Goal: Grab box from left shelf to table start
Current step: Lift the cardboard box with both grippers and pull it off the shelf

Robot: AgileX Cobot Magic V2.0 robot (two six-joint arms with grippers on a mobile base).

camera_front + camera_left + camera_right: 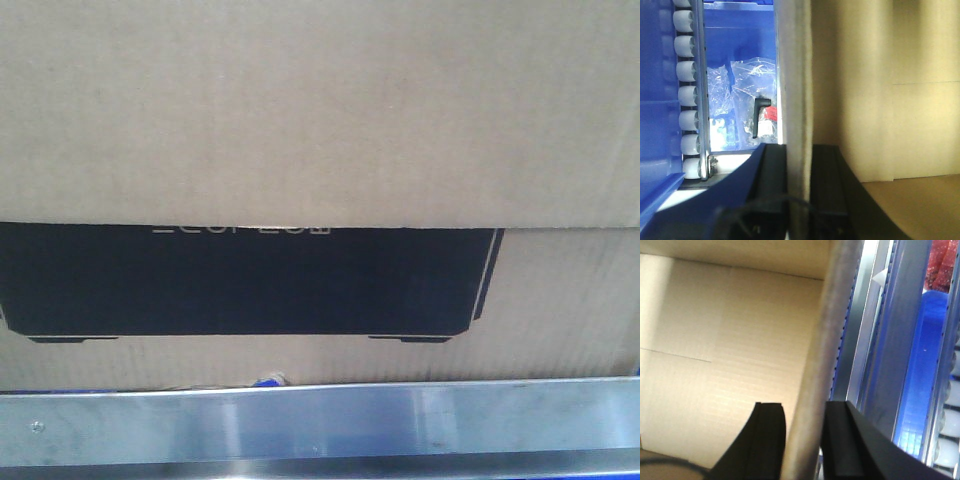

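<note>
Closest in, the left gripper (799,150) straddles one side wall of the large brown corrugated cardboard box (320,110). One black finger is outside and one inside, both pressed onto the wall. The right gripper (803,407) pinches the opposite wall in the same way. That makes two grippers on one cardboard box, whose front, with its single black printed panel (240,280), fills the front view.

The box sits in the metal left shelf (704,100), just behind the one shiny steel front bar (320,425). No view shows the table.

To pull well, I judge both arms should draw back together and level, raising the bottom edge clear of the bar. Thin cardboard may bend or slip if one side leads.

Beyond the left wall runs one rail with seven whole white roller wheels (688,95) and a cropped eighth. Between the wall and that rail is one blue plastic tray (740,30) holding clear bags.
</note>
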